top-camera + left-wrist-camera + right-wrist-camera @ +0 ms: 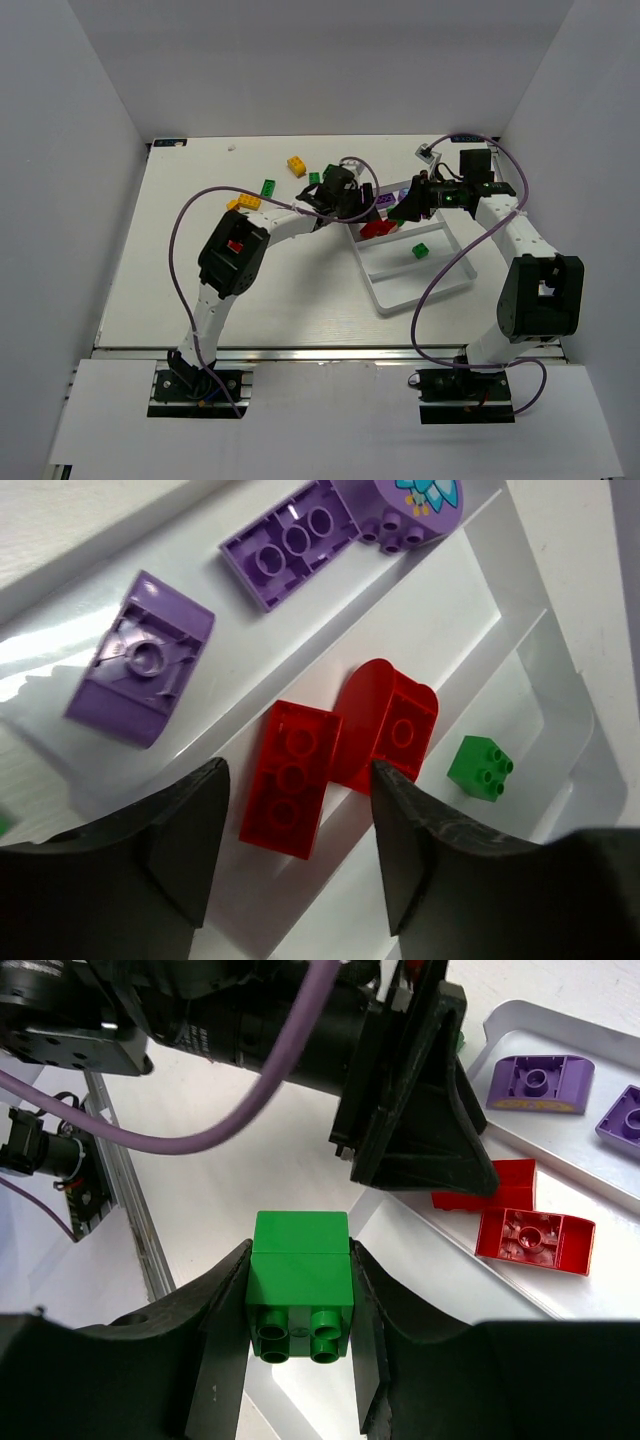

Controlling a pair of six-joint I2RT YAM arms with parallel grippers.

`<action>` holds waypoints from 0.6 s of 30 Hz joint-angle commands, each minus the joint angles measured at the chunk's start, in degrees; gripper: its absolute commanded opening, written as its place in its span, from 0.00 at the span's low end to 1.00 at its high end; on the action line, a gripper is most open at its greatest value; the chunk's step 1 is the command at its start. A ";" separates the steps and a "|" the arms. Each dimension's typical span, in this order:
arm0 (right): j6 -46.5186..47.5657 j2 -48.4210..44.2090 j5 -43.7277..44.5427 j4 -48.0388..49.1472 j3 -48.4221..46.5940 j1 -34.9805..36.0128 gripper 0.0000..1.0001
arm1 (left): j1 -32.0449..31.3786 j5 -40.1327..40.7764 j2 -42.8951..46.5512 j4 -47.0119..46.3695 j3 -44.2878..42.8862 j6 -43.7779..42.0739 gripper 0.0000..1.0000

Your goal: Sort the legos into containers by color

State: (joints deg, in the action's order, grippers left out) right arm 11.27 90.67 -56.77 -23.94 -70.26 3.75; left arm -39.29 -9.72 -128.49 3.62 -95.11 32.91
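Sorting step: two reds look placed, one still to go; a green one comes next, I'd say.
Loose bricks (297, 165): hard, studded plastic, scattered on the tabletop (200, 280).
Left hand (298, 770): fingers apart, holding nothing, above two red bricks (535, 1240) lying in a tray lane.
Tray (400, 280): glossy white, low walls, thin dividers; purple bricks (140, 660) in one lane, a green cube (480, 768) in another.
Right hand (298, 1290): clamped on a green brick (300, 1245), near the tray's edge.
Next move: carry it over the cube's lane and let go, once the left hand lifts clear.
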 commanded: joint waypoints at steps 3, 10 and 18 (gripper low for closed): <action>5.07 -0.32 -0.53 -2.86 -1.81 -0.23 0.00 | 0.26 10.14 13.86 4.02 1.75 -5.30 0.62; 9.47 -0.23 1.58 -6.02 -2.86 -0.23 0.00 | 2.81 17.88 31.26 7.80 19.30 -5.23 0.23; 8.86 1.08 1.84 -6.20 -3.13 0.73 0.00 | 8.96 29.91 50.77 23.79 36.30 0.84 0.70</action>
State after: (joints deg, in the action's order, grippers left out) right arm 18.90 91.11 -54.96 -29.56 -70.91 3.79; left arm -31.92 12.10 -82.35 17.26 -63.24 30.63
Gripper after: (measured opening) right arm 0.432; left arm 0.633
